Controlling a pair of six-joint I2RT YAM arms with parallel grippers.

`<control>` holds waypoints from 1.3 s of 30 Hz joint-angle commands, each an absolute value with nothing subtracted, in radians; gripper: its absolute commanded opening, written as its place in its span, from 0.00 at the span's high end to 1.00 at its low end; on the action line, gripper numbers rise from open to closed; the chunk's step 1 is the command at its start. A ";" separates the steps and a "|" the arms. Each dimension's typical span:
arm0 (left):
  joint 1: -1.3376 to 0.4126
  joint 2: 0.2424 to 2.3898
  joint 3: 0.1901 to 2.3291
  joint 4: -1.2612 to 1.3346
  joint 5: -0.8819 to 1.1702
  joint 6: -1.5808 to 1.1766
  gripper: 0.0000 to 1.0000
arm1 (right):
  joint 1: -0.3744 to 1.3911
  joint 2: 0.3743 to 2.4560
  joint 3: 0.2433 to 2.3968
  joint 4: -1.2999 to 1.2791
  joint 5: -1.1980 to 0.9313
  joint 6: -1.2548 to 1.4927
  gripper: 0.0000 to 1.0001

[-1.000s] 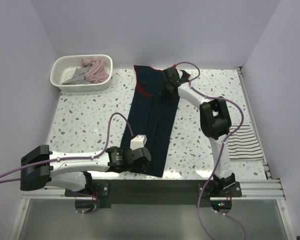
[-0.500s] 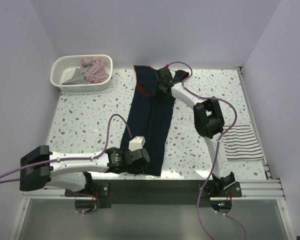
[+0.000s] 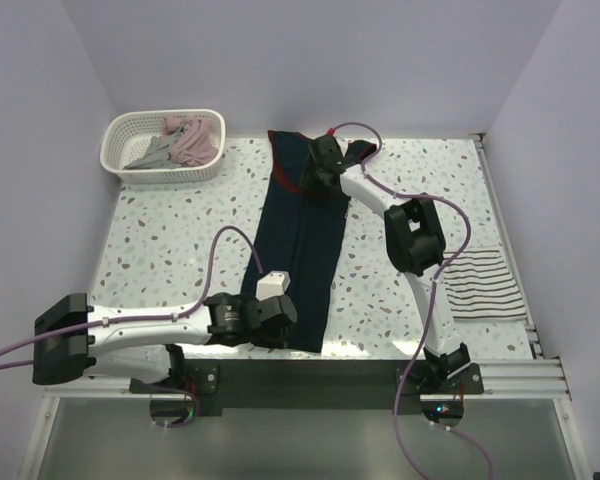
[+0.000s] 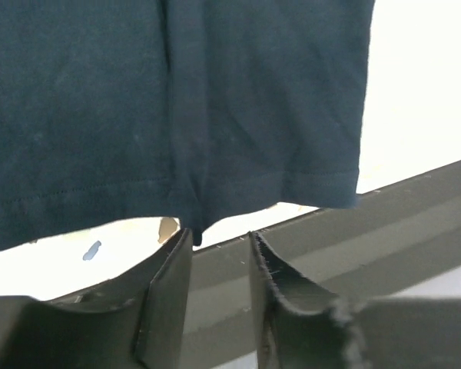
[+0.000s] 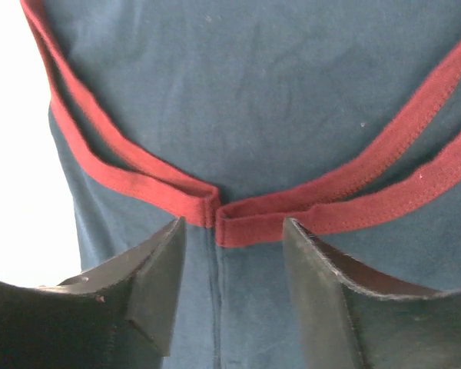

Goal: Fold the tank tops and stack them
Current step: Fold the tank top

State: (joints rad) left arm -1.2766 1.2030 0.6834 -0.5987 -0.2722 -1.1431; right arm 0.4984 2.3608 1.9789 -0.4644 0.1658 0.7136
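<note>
Right now my left jaws stand apart with nothing between them, low at the near edge of the desk (image 3: 170, 235). The navy tank top (image 3: 305, 235) lies flat on the desk, folded lengthwise into a long narrow strip. It runs from the far middle down to the near edge, slanting a little leftward as it comes toward me.

From my left wrist I see its hem (image 4: 307, 184) just ahead of my fingers (image 4: 165, 300). The bottom of the middle fold hangs just beside one fingertip, and I cannot tell whether it touches. Below the hem runs the dark rail (image 4: 399, 223) at the desk's edge.

My right jaws are apart too, over the strip's far end. From that wrist the red trim (image 5: 215, 211) comes in from both sides and meets just ahead of the gap between my fingers (image 5: 157, 284). The navy cloth lies flat beneath them and is not pinched.

The striped tank top (image 3: 485, 285) lies folded at the right edge of the desk, well apart from the navy one. At the far left corner the white basket (image 3: 115, 165) holds a pinkish top (image 3: 190, 138) and a grey top (image 3: 152, 152), bunched side by side.
</note>
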 commanded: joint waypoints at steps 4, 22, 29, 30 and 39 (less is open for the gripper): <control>-1.267 1.132 0.827 -0.698 -0.322 -1.115 0.57 | 0.500 2.246 2.069 -0.514 0.183 0.667 0.39; -0.726 1.520 1.118 -0.411 -0.132 -0.678 0.68 | 0.623 1.709 1.161 -0.296 0.126 0.838 0.53; -0.582 1.681 1.181 -0.325 -0.121 -0.634 0.69 | 0.630 1.853 1.247 -0.316 0.173 0.824 0.54; -0.572 1.718 1.192 -0.328 -0.121 -0.624 0.69 | 0.621 1.873 1.262 -0.321 0.173 0.815 0.54; -0.529 1.766 1.230 -0.307 -0.083 -0.623 0.70 | 0.497 2.078 1.422 -0.445 0.169 0.715 0.56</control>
